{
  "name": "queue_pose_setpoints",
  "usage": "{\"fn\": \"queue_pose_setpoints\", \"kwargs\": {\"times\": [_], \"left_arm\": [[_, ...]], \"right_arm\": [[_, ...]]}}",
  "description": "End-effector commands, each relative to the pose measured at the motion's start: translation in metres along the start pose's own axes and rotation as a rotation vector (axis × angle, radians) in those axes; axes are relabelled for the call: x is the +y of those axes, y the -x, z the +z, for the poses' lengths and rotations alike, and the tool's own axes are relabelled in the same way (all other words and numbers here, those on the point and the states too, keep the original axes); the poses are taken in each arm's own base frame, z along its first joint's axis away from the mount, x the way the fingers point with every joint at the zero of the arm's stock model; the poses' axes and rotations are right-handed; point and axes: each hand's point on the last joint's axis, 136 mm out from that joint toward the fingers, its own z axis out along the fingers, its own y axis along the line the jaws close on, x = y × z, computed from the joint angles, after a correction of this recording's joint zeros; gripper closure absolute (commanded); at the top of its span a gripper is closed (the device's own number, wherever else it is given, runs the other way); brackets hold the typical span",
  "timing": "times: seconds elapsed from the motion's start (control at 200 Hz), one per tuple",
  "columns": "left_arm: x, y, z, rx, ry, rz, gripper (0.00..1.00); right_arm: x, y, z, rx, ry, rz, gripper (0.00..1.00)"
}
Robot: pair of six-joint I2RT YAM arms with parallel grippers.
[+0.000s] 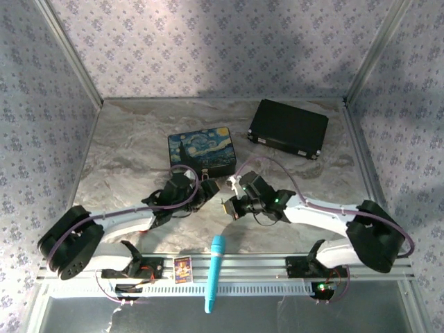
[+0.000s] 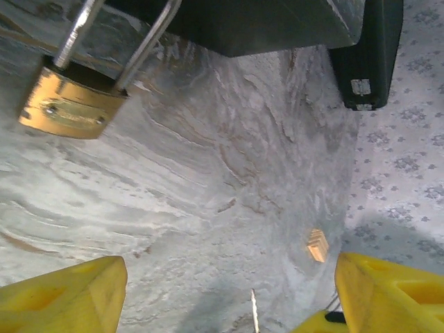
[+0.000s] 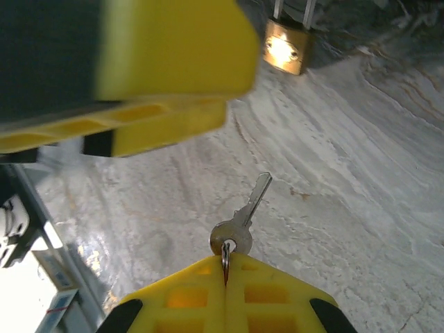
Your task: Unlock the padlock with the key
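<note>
Padlock (image 2: 69,104), small and brass, hangs by its shackle at the near side of the starry-night tin (image 1: 201,149); both legs of its silver shackle (image 2: 142,48) meet the body and run up toward the tin's dark edge, though what the shackle is hooked through there I cannot tell; in the right wrist view it shows at the far top (image 3: 286,52), lit and a little blurred.

The key (image 3: 243,215) hangs just off the surface, blade pointing toward the lock but well short of it; the right end effector (image 3: 225,267) has its yellow fingers (image 3: 270,298) pressed together on the key's ring, so the head and blade stick out free beyond the tips.

The left end effector (image 2: 229,277) stands wide apart with nothing between its yellow fingers (image 2: 62,298), the brass body lying ahead of it and to one side; from above, both end effectors (image 1: 201,191) (image 1: 232,205) are close together just in front of the tin.

A small tan block (image 2: 318,245) lies on the surface farther off; a black case (image 1: 288,130) rests beside the tin toward the back right.
</note>
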Motion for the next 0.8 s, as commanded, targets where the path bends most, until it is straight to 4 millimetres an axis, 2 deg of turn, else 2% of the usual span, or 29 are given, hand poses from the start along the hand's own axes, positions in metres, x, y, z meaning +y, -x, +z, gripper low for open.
{"fn": "queue_pose_setpoints", "kwargs": {"times": [0.0, 0.11, 0.205, 0.385, 0.5, 0.59, 0.72, 0.76, 0.795], "left_arm": [[-0.029, -0.010, 0.003, 0.047, -0.113, -0.092, 0.25], [-0.044, -0.020, 0.007, 0.099, -0.143, -0.121, 0.32], [-0.051, -0.025, 0.006, 0.112, -0.153, -0.116, 0.45], [-0.041, -0.026, 0.004, 0.107, -0.113, -0.114, 0.69], [-0.034, -0.028, 0.002, 0.110, -0.092, -0.115, 0.92], [-0.031, -0.029, 0.001, 0.115, -0.074, -0.104, 1.00], [-0.029, -0.028, -0.003, 0.100, -0.068, -0.088, 1.00], [-0.030, -0.026, -0.005, 0.087, -0.068, -0.083, 1.00], [-0.030, -0.023, -0.008, 0.066, -0.076, -0.076, 1.00]], "right_arm": [[0.013, 0.000, -0.010, -0.019, 0.082, -0.054, 0.99], [0.020, 0.005, -0.015, -0.039, 0.114, -0.088, 0.99], [0.021, 0.008, -0.018, -0.052, 0.117, -0.096, 0.99], [0.017, 0.010, -0.019, -0.060, 0.091, -0.091, 0.99], [0.014, 0.011, -0.019, -0.063, 0.076, -0.087, 1.00], [0.012, 0.011, -0.019, -0.062, 0.067, -0.085, 0.99], [0.009, 0.011, -0.018, -0.063, 0.053, -0.079, 0.98], [0.009, 0.012, -0.018, -0.068, 0.056, -0.064, 0.89], [0.012, 0.015, -0.019, -0.083, 0.075, -0.052, 0.66]]}}
